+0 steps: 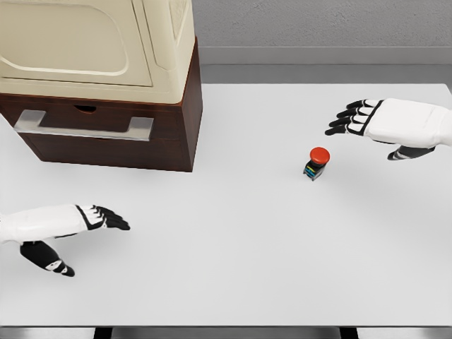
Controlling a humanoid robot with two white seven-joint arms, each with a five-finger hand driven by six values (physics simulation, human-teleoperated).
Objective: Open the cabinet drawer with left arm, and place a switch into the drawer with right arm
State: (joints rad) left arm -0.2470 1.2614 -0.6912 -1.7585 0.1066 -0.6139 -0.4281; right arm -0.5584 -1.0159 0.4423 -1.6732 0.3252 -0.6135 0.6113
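- Sitting right of centre on the white table [233, 261], the switch [317, 163] lies below and left of the right hand [367, 120], near it but clearly apart, nothing touching.
- Right hand: enters from the right edge in the upper right of the frame, palm turned down, black fingers [342, 121] stretched toward the left and slightly fanned. Loose and extended, holding nothing. Thumb [406, 153] hangs under the white back of the hand.
- Switch looks: a round red mushroom cap on top, a dark blocky body below with small green and blue marks on its side. Stands upright on the table, casting a small shadow.
- Left hand [85, 222]: lower left of the frame, arm coming in from the left edge. Fingers [111, 219] pointing right, straight and relaxed, empty. Thumb [49, 259] drops below the palm. Well apart from the switch, which sits across the table to the upper right of it.
- Cabinet [106, 134]: upper left of the frame, dark brown wood, standing on the table. Drawer [99, 131] front is flush with the body, closed, with a wide silver handle [85, 127] across it.
- Cream-coloured appliance [99, 42] with a panelled front sits on top of the cabinet.
- Left hand lies below the cabinet in the frame, apart from the handle.
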